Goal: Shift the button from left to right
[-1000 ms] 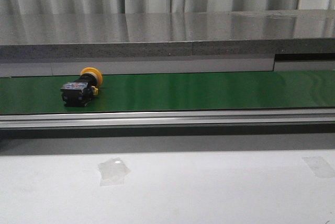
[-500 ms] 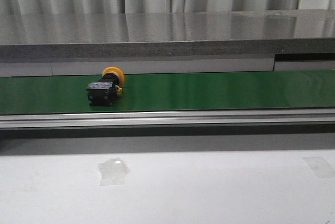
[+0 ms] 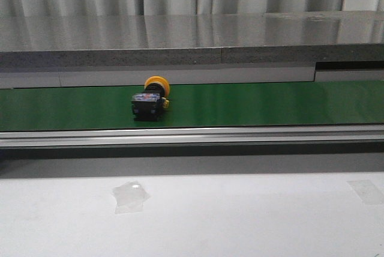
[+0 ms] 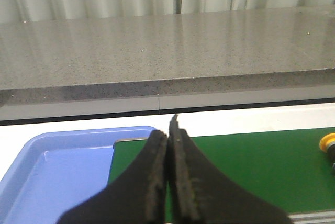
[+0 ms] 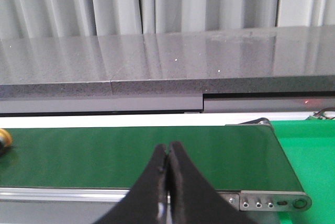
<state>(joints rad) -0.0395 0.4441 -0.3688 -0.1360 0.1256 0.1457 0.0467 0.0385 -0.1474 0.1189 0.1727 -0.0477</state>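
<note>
Front view gives us the long green belt [image 3: 252, 104] with the button [image 3: 150, 99] lying on its side left of centre, long axis running front to back, yellow cap pointing away from us. Our left gripper [image 4: 168, 182] is clenched on nothing beside a blue tray [image 4: 57, 169], the cap well off to one side. Right gripper [image 5: 167, 182] is pinched together too, empty.

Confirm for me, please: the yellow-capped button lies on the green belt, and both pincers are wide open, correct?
Not quite. The button does lie on the green belt, as the front view shows, but both pincers are shut: the wrist views show the left pincer and the right pincer with fingers pressed together, holding nothing.
</note>
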